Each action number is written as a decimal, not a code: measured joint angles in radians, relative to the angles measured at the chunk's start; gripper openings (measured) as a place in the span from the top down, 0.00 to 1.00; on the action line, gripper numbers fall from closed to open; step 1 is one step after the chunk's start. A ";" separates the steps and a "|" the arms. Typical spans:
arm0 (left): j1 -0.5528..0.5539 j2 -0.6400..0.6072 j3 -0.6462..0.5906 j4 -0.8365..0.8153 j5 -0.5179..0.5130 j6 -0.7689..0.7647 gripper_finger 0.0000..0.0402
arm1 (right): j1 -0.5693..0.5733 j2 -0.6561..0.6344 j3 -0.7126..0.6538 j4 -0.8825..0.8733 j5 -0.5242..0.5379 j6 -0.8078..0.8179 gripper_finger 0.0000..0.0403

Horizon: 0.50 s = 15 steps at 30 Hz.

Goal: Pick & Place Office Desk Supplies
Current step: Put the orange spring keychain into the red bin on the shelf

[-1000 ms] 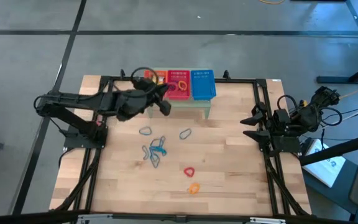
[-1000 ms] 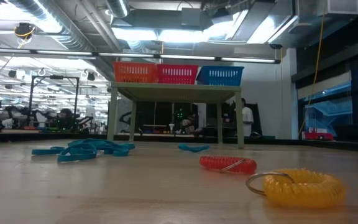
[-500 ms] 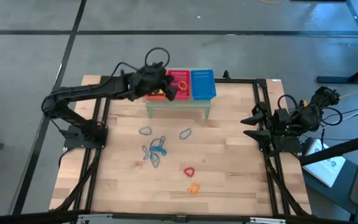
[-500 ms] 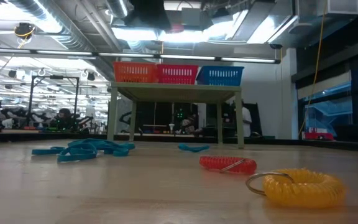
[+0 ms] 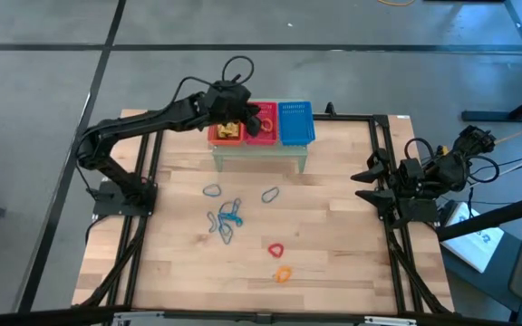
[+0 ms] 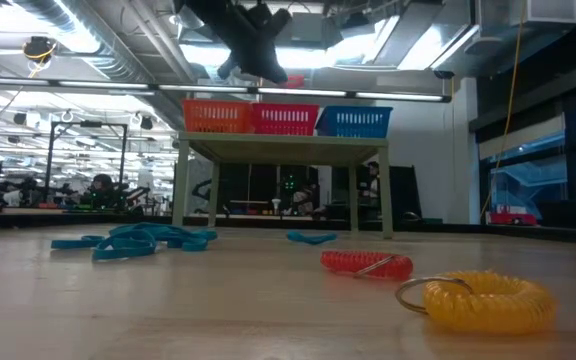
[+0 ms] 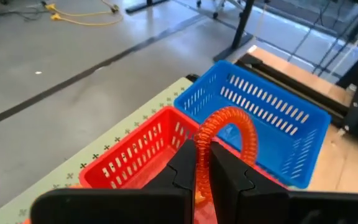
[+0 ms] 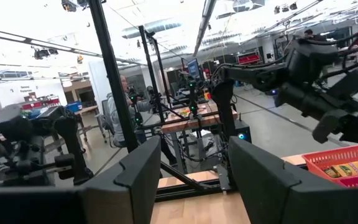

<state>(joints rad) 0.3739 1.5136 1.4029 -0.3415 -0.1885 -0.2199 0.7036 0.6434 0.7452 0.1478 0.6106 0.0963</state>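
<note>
My left gripper is shut on a red-orange coil loop above the red basket; the blue basket lies just beyond. In the high view the left gripper hangs over the red basket, between the orange basket and the blue basket, all on a small green stand. The low view shows the left gripper high above the baskets. Blue loops, a red loop and an orange loop lie flat on the table. My right gripper waits open at the table's right edge. My left gripper pinches the coil loop by one side of its ring between the two fingers. The fingers slant downward from the table's left and near side. The rest of the ring arches out past the fingertips, lifted clear above the red basket.
The orange basket holds small yellow-orange blocks. A black frame runs round the wooden table. Bare wood lies near the front edge and at the right, in front of the right arm.
My left gripper, shut on the coil loop throughout, has swung from in front of the green stand toward the table's far edge and a little right, turning as it went. It now hangs over the red basket and has come into the low view from above.
</note>
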 joint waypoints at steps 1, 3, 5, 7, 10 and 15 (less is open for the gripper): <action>0.013 0.007 0.000 0.001 0.019 0.006 0.94 | 0.000 0.000 0.000 0.000 0.001 0.000 0.52; 0.040 0.022 0.001 0.000 0.060 0.007 0.94 | 0.000 0.000 0.000 0.000 0.010 0.002 0.52; 0.061 0.040 0.001 -0.009 0.095 0.007 0.94 | 0.000 0.000 0.000 0.001 0.023 0.022 0.52; 0.077 0.057 0.001 -0.009 0.118 0.007 0.94 | 0.000 0.000 0.000 0.000 0.030 0.027 0.52; 0.097 0.078 0.001 -0.007 0.170 0.028 0.94 | 0.000 0.000 0.000 0.000 0.029 0.027 0.52; 0.116 0.109 0.001 -0.019 0.229 0.054 0.94 | 0.000 0.000 0.000 0.000 0.060 0.044 0.52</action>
<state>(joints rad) 0.4898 1.6223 1.4036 -0.3610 0.0405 -0.1657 0.7036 0.6434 0.7452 0.1480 0.6709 0.1408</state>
